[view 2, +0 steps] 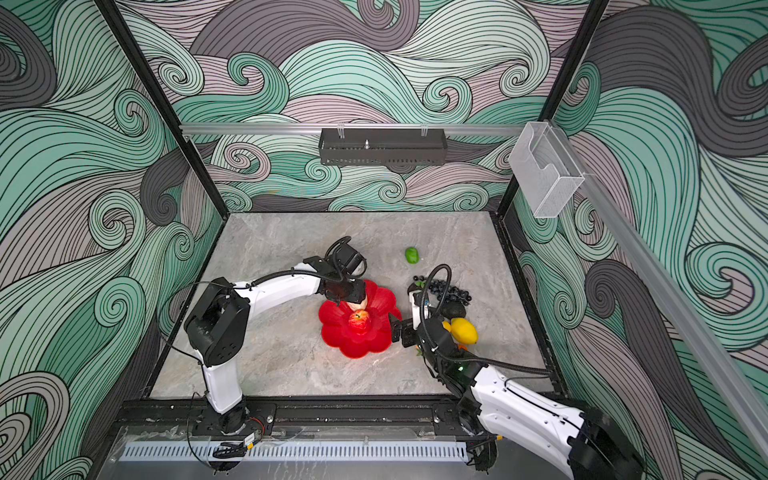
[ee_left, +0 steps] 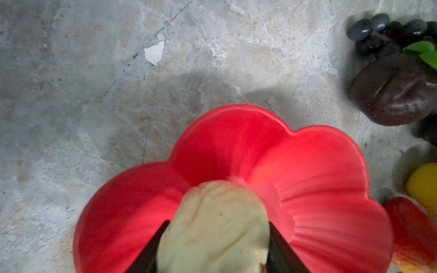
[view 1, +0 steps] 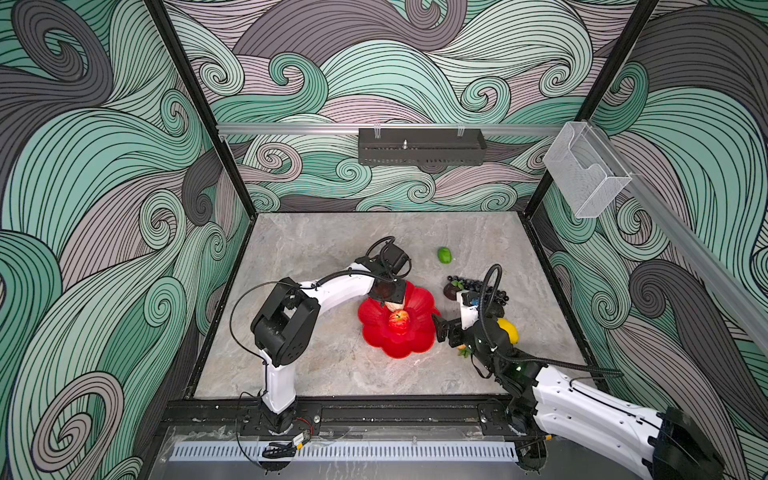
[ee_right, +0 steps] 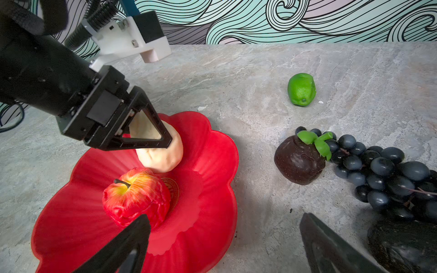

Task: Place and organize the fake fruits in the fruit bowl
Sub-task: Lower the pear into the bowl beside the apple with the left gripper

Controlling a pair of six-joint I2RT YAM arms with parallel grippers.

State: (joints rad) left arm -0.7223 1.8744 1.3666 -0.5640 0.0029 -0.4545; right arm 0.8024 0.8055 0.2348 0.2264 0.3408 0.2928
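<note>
Bowl (ee_right: 212, 151): far side blocked by left gripper (ee_left: 219, 222) holding cream piece (ee_right: 163, 158), centre taken by apple (ee_right: 137, 193), near petals bare | right rim: right gripper (view 1: 438, 329) alongside, jaws wide | right of bowl: crowded with mangosteen (ee_right: 298, 160), grapes (ee_right: 378, 165), lemon (view 2: 464, 330) | left and far table (view 1: 311, 249): open, only lime (view 1: 444, 254)

Apple (ee_right: 136, 196) in bowl (ee_right: 208, 165); lime (ee_right: 301, 89) behind grapes (ee_right: 383, 170)

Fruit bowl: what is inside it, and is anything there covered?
In the fruit bowl: an apple near the centre and a cream piece held by the left gripper. The apple covers part of the yellowish centre mark; the floor beneath both fruits is hidden.
</note>
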